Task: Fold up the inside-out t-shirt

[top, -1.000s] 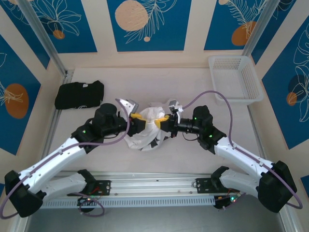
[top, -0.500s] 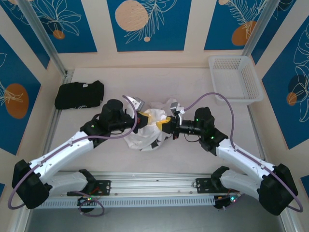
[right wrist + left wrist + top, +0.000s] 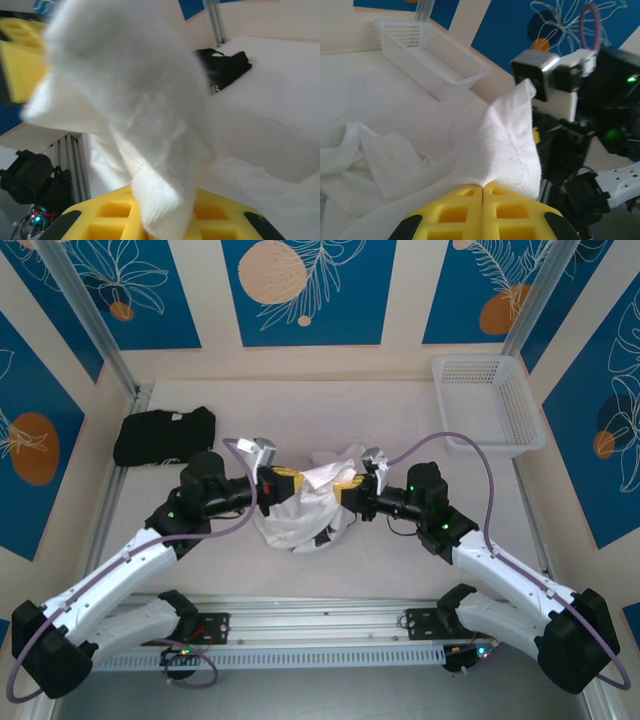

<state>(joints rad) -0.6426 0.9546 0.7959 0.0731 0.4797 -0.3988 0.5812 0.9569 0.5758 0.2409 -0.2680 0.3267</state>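
One t-shirt (image 3: 298,522), one black garment (image 3: 160,436), one basket (image 3: 527,418)

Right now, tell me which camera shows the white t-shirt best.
Top external: the whole t-shirt lies bunched between the left gripper and right gripper. Left wrist shows a stitched hem pinched in shut fingers; right wrist, a blurred wad close up.

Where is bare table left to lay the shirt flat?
Free: the far strip between black garment and basket; the near strip between shirt and rail. Crowded: the centre, where left gripper and right gripper meet at the shirt.
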